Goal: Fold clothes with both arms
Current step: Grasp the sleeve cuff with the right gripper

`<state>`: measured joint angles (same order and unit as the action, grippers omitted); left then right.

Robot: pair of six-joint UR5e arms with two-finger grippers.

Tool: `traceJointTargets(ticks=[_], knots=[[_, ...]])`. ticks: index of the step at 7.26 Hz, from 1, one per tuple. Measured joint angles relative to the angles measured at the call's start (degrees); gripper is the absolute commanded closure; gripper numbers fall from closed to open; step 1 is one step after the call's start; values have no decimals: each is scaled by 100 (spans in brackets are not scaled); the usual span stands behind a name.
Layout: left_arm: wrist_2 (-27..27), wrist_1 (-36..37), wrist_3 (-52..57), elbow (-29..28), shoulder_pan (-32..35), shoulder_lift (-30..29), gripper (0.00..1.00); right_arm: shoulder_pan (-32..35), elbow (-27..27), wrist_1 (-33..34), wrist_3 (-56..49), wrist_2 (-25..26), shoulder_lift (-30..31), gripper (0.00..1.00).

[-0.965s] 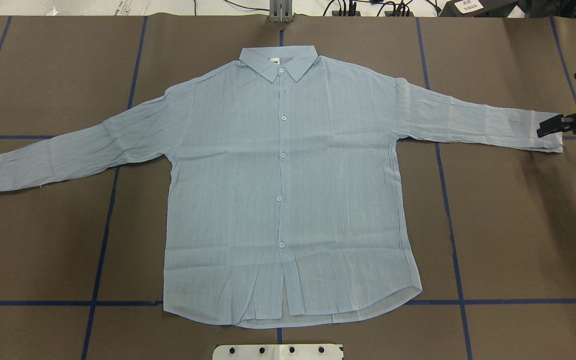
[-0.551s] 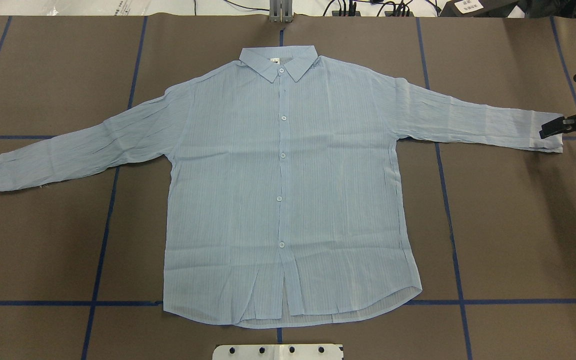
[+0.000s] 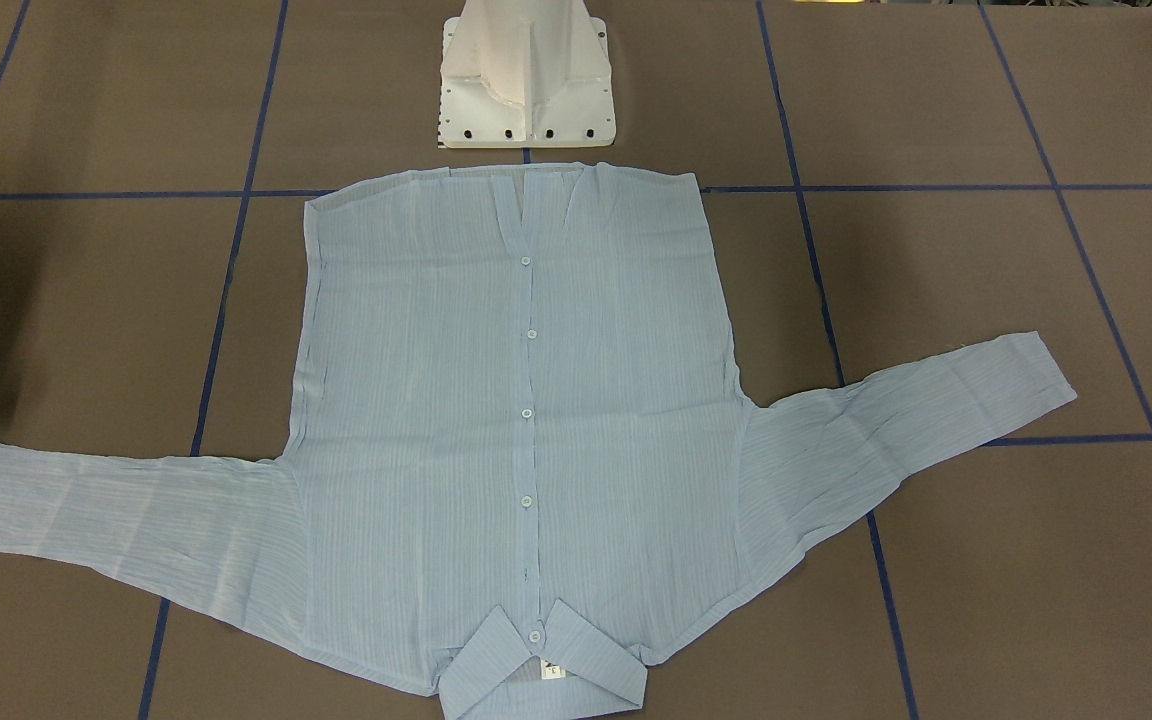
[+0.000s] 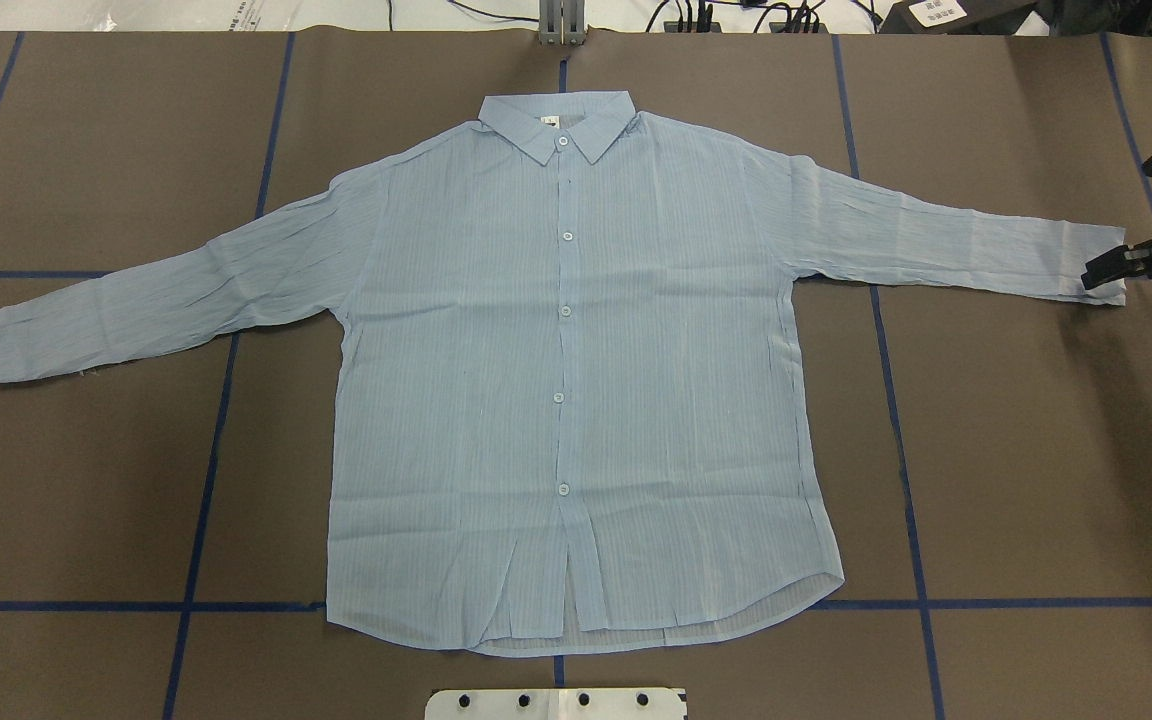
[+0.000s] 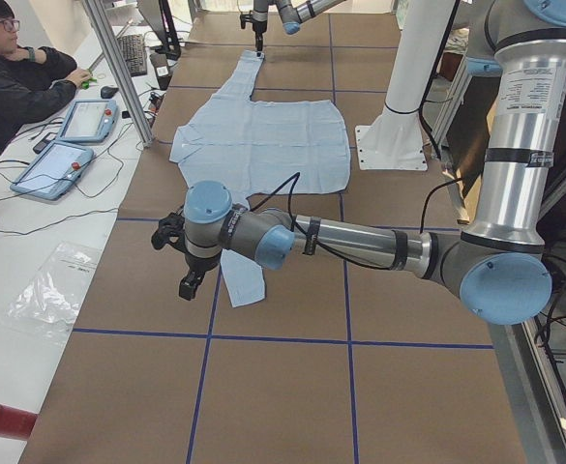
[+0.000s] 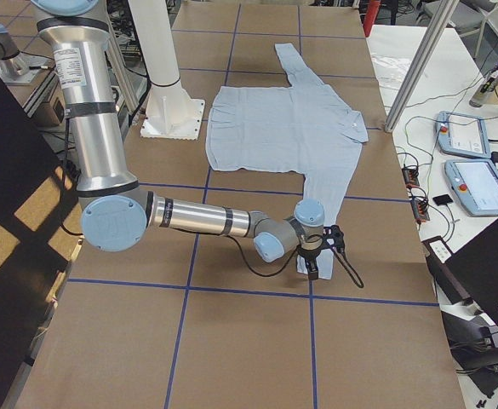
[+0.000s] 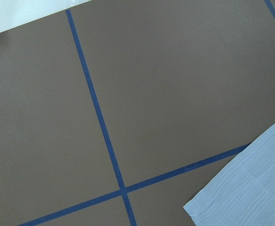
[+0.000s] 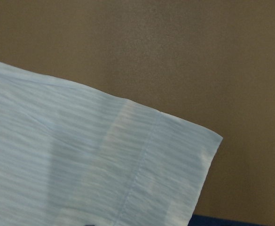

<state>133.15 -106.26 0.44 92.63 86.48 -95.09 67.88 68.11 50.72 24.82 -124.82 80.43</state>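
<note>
Nothing is folded yet: the shirt point(image 4: 566, 380) lies flat, buttons up, on the desk point(image 4: 1036, 450). My right pincer point(image 4: 1104, 268) sits over one cuff point(image 4: 1086, 245) and my left pincer point(image 5: 188, 287) beside the other. I cannot tell whether either is open. Next, I judge, I pinch both cuffs and fold the sleeves inward.

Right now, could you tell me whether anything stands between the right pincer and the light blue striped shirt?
Nothing visible does; the right pincer hangs at one sleeve cuff of the light blue striped shirt.
</note>
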Motion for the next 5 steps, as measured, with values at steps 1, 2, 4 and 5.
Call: traceJointTargets(ticks=[1,2,4,5], knots=[[0,0,0,0,0,-3,1,8,-93,7,5,-77,-50,25],[0,0,0,6,0,-6,1,11,-168,13,10,-120,-92,30],[0,0,0,18,0,-11,1,19,-238,16,8,-141,-128,38],[0,0,0,14,0,-15,1,30,-252,16,6,-148,-132,38]])
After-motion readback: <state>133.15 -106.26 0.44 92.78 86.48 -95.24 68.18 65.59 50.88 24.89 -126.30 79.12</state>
